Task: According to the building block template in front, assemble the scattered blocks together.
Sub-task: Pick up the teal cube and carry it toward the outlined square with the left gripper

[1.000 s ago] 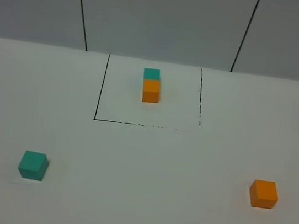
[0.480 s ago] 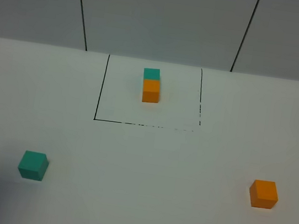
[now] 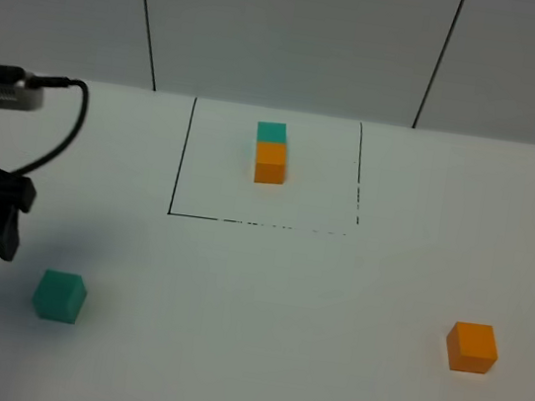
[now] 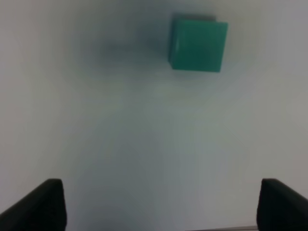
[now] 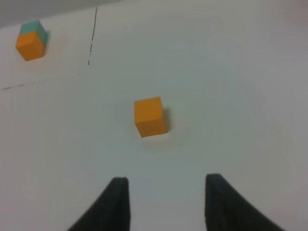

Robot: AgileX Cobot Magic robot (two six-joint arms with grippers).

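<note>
my left tool (image 4: 162,208): spread wide, empty, near teal block (image 3: 59,295)
my right tool (image 5: 167,201): parted, empty, short of orange block (image 5: 151,116)
template (image 3: 271,152): far side of bench (image 3: 276,351), inside black frame (image 3: 181,158)

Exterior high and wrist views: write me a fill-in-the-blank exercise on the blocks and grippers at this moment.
In the building block template, the teal cube touches the ____ cube.
The loose teal block lies on the ____ side of the exterior high view.
The left gripper is open and holds ____.
The right gripper is ____, with the loose orange block lying ahead of it.
Missing words: orange; left; nothing; open.
</note>
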